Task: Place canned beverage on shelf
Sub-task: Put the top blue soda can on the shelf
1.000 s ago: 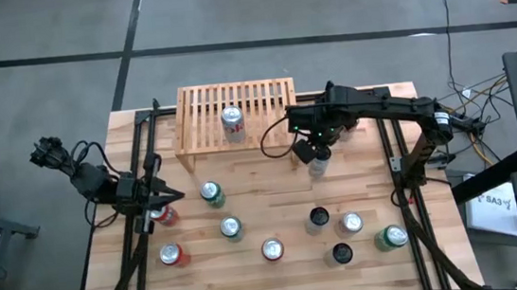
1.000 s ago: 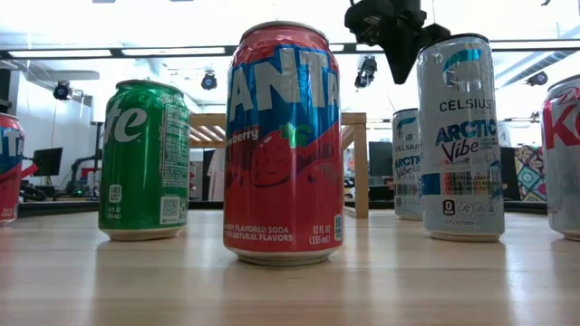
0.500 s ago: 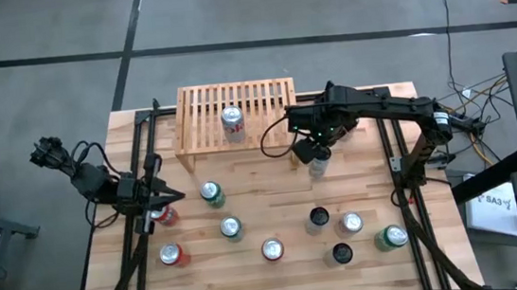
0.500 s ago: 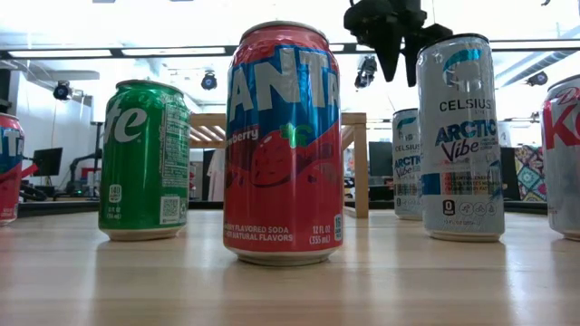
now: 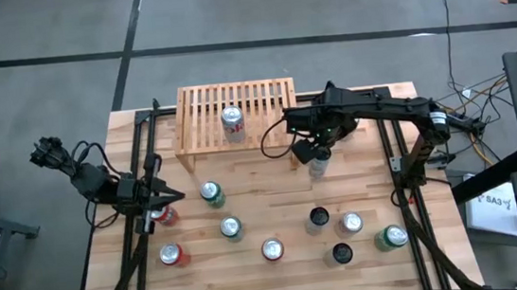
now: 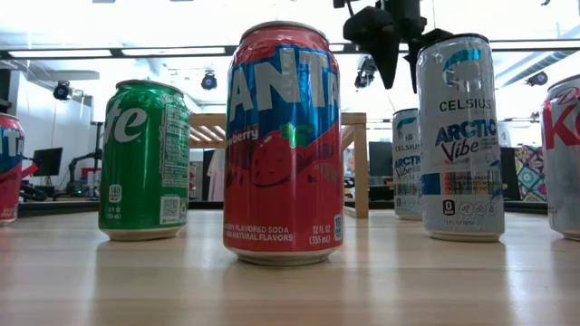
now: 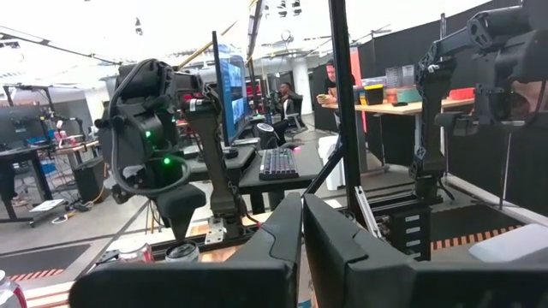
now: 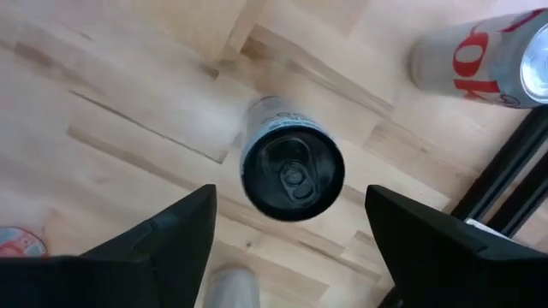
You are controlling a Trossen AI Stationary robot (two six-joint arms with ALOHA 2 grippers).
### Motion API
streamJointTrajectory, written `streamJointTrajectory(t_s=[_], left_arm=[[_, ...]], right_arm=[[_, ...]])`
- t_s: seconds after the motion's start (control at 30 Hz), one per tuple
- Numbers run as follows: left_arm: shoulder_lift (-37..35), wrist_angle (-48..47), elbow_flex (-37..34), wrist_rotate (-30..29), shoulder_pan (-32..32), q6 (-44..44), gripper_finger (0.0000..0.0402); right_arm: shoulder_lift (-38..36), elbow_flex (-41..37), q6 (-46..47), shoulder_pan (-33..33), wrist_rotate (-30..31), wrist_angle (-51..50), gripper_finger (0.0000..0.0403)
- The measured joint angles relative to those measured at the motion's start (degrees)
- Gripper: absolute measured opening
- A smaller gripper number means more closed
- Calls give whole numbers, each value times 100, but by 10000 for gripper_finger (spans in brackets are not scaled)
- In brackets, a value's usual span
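Your right gripper [image 8: 291,227] has spread wide since a second ago, holding nothing, straddling the can [image 8: 292,168] near the shelf [image 5: 236,104] corner, presumably to grasp it.

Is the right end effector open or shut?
Open: the right end effector has its fingers spread wide above a black-topped can.

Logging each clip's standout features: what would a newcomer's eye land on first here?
In the low view, a big red strawberry soda can fills the middle foreground. From above, the shelf at the table's far edge holds one silver can, and the right gripper hovers open over a slim can standing just right of it. The left gripper waits shut at the table's left edge.
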Motion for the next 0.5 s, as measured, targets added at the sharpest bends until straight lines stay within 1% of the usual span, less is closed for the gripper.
streamJointTrajectory(t_s=[0.23,0.5], left_arm=[[0,0,-2,0,0,-3,0],[0,0,-4,0,0,-4,0]], right_arm=[[2,-34,-33,-47,47,2,288],[2,-270,-36,-80,50,19,288]])
